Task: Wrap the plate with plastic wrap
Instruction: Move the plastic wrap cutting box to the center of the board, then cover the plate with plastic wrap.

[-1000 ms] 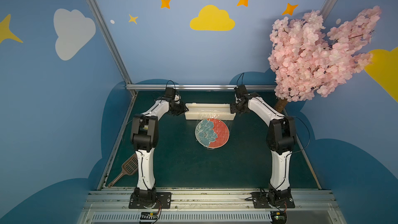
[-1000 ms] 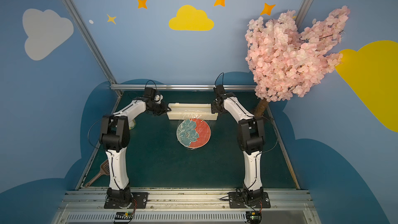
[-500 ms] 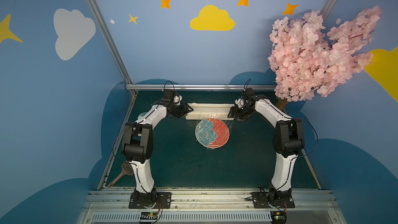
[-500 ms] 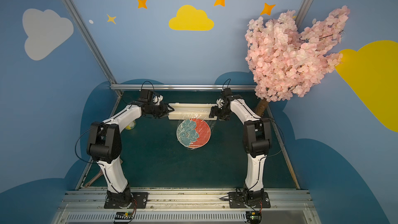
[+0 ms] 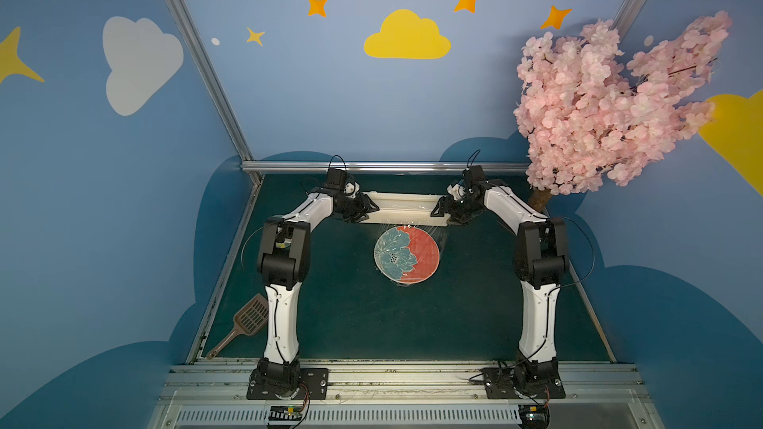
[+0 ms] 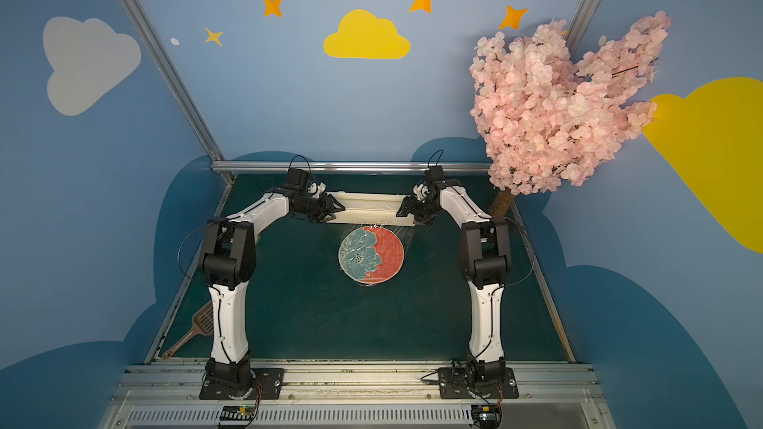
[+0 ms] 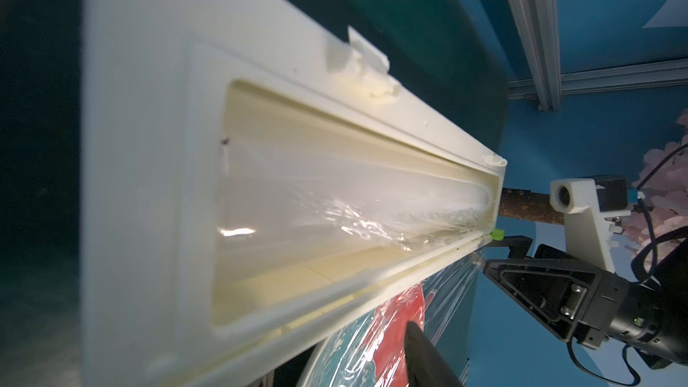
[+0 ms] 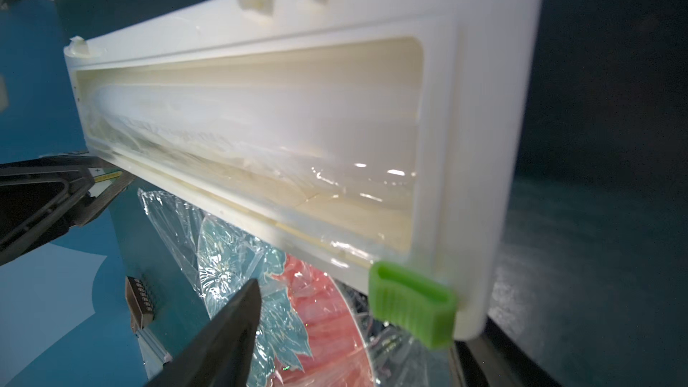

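Observation:
The coral-red and teal plate (image 5: 406, 255) (image 6: 370, 255) lies flat on the green mat, in both top views. Plastic wrap (image 8: 178, 225) (image 7: 446, 292) runs from the cream dispenser box (image 5: 406, 208) (image 6: 367, 208) down over the plate, wrinkled and glossy. My left gripper (image 5: 365, 211) is open around the box's left end; one finger (image 7: 420, 359) hangs over the wrapped plate, apart from the box wall. My right gripper (image 5: 441, 211) is open around the right end, beside the green slider (image 8: 411, 307). Its finger (image 8: 238, 329) hovers over the film.
A brown slotted scoop (image 5: 247, 321) lies at the mat's front left, beside the left arm's base. A pink blossom tree (image 5: 611, 109) overhangs the back right corner. A metal rail (image 5: 371, 166) runs just behind the box.
Both elbows swung outward and came back in. The left gripper crept a little to the right onto the box's end and its jaws widened markedly. The plate stayed in place; the box shifted slightly toward the back.

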You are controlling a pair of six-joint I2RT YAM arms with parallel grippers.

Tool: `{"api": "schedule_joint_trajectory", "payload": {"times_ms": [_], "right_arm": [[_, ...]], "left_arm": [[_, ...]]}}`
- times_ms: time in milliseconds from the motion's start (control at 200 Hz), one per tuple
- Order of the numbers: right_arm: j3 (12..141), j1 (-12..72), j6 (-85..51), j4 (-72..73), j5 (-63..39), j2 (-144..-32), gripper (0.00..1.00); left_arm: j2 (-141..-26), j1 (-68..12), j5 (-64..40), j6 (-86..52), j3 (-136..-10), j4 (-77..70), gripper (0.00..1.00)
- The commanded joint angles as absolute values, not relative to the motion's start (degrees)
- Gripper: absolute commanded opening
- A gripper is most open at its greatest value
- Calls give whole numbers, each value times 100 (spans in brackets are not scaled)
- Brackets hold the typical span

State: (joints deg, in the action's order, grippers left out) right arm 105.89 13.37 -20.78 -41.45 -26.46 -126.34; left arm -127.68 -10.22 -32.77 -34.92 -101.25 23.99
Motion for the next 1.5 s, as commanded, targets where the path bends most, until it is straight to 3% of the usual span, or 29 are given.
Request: {"api": "schedule_joint_trajectory", "payload": {"times_ms": [0,240,521,661,821,1066,1391,1496], "right_arm": [[10909,1270,-2123,-3787,-2831,-12728,75],[11071,1206,-2037,-3883,-2751,-12725,75],[9391,1152,-1988,-3432,-2710,-11576,74],[8612,1058,-2010,-3142,-2663,-11181,74],[8007,901,-2210,-2729,-2929,-11099,74],[7656,879,-2277,-2340,-3195,-11185,71],[7611,949,-2282,-2057,-3507,-11456,62],[7620,971,-2186,-1961,-3479,-11559,45]], "left_arm": [[-12952,-976,-3201,-3290,-10630,2584,55],[-13053,-940,-3313,-3248,-10974,2642,54],[-11414,-1082,-3455,-3016,-8682,1607,45],[-10988,-1281,-3664,-2872,-8123,1240,47],[-11389,-1623,-3347,-2442,-8552,1856,55],[-12202,-1784,-2036,-2145,-9597,3078,42],[-12674,-1894,-1808,-2329,-10106,3138,42],[-12813,-1905,-1936,-2411,-10117,3007,35]]}}
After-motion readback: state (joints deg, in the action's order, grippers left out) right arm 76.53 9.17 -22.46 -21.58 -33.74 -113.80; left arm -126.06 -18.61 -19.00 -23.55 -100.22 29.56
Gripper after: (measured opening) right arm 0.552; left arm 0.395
